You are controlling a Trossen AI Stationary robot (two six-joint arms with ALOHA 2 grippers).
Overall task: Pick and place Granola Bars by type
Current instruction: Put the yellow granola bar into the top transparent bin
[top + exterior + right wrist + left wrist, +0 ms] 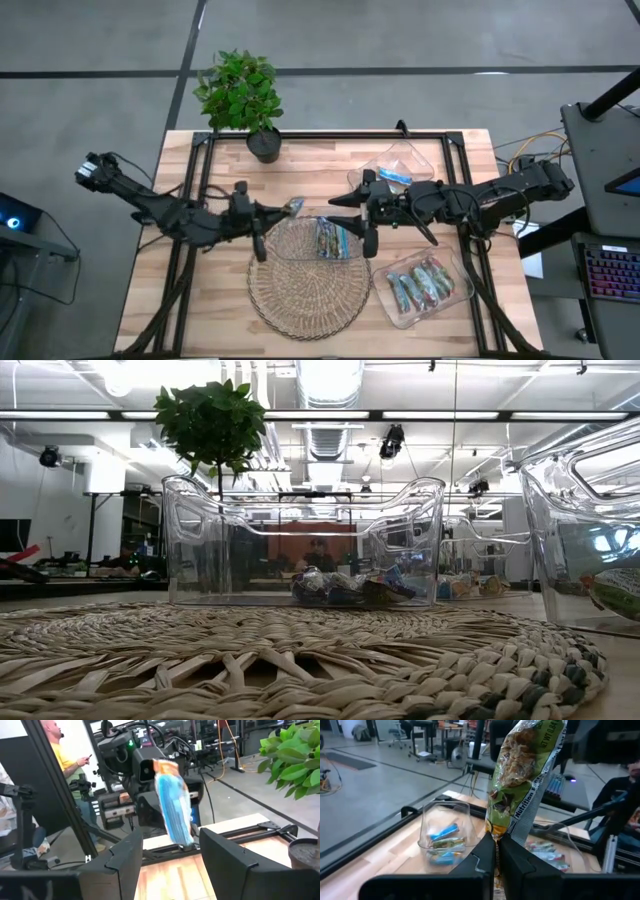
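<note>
A wide workshop with ceiling ducts and strip lights spreads behind my pale wooden tabletop (200, 290), where a potted plant (240, 95) stands at the far edge. My left gripper (496, 851) is clamped shut on a green granola bar (520, 775), held upright over the table's middle; its wrapper reads "Nutrition" and "NET WT". My right gripper (167, 855) has its fingers parted, a blue bar (174, 810) seen between them; whether they touch it I cannot tell. Between both claws a clear tray (290, 250) on the round wicker mat (310, 300) holds mixed bars. Two more trays sit toward the right edge, with blue bars (395, 177) and green ones (425, 285).
</note>
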